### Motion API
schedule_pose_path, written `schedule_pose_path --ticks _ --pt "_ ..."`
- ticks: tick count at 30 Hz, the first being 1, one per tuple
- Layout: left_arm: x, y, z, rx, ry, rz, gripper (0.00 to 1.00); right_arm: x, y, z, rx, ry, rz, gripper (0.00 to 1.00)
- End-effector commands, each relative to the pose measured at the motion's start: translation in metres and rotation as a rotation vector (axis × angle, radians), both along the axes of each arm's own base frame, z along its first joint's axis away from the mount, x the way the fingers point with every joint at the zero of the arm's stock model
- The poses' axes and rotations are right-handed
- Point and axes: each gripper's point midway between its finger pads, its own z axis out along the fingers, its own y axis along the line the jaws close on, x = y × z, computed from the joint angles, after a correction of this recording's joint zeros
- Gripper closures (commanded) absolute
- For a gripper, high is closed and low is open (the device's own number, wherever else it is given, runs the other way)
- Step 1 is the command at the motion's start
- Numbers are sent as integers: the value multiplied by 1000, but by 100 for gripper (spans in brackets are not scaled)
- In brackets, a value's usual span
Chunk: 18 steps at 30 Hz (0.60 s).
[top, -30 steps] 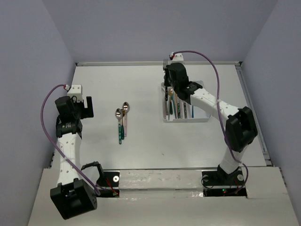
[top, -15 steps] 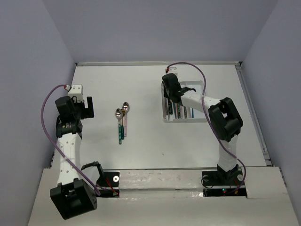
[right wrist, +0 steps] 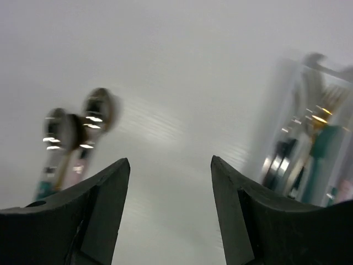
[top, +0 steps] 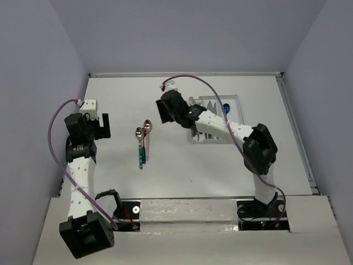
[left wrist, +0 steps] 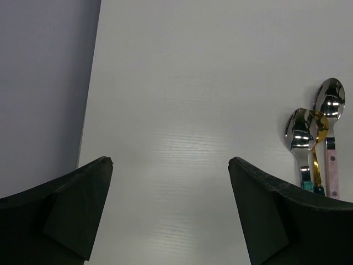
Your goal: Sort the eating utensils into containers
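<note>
Three spoons (top: 142,142) lie side by side on the table, bowls pointing away from me; their handles are teal, dark green and pink. They show at the right edge of the left wrist view, spoons (left wrist: 314,132), and blurred at the left of the right wrist view, spoons (right wrist: 77,130). The white tray (top: 234,99) at the right holds several utensils, including a blue spoon (top: 226,108). My right gripper (top: 164,110) hangs between the tray and the spoons, open and empty (right wrist: 170,159). My left gripper (top: 100,125) is left of the spoons, wide open and empty (left wrist: 171,160).
Grey walls (top: 38,83) rise on the left, back and right of the table. The right arm's forearm (top: 215,122) stretches over the tray's left part. The tray (right wrist: 309,138) shows blurred at the right of the right wrist view.
The right gripper opened and no longer holds the fork it carried over the tray's far end. It swung left, off the tray toward the spoons. The left arm stayed still.
</note>
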Motion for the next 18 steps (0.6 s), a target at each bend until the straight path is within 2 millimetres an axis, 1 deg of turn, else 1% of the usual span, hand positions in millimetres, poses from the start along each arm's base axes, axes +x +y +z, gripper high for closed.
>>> schedule_pose_path --ticks 1,2,3,4,5,6,7,9,11,14,16,18 --pt "2 0 13 20 -64 -11 1 -75 117 -23 -7 167 321 34" --pt "1 -1 14 21 -67 -11 1 -69 140 3 19 118 338 34" --pt "1 0 15 24 -71 -11 1 -76 144 -38 -103 156 342 35" --pt "0 -1 15 24 -71 -11 1 -76 148 -43 -132 153 339 35" --pt "0 -1 16 24 -74 -11 1 -68 157 -27 -115 120 338 36" --pt "0 0 16 26 -75 -10 1 -67 153 -46 -169 146 331 36" --pt "0 0 17 25 -79 -9 1 -66 153 -46 -173 142 330 37" --pt "0 -1 17 24 -79 -12 1 -66 150 -53 -200 139 334 38" --pt "1 -1 15 22 -72 -12 1 -66 151 -56 -208 134 353 45" --pt "2 0 13 21 -64 -8 1 -71 155 -70 -219 163 404 52" --pt "2 0 13 20 -62 -8 1 -73 156 -77 -222 174 413 53" --pt "2 2 13 20 -62 1 1 -73 156 -89 -235 187 411 53"
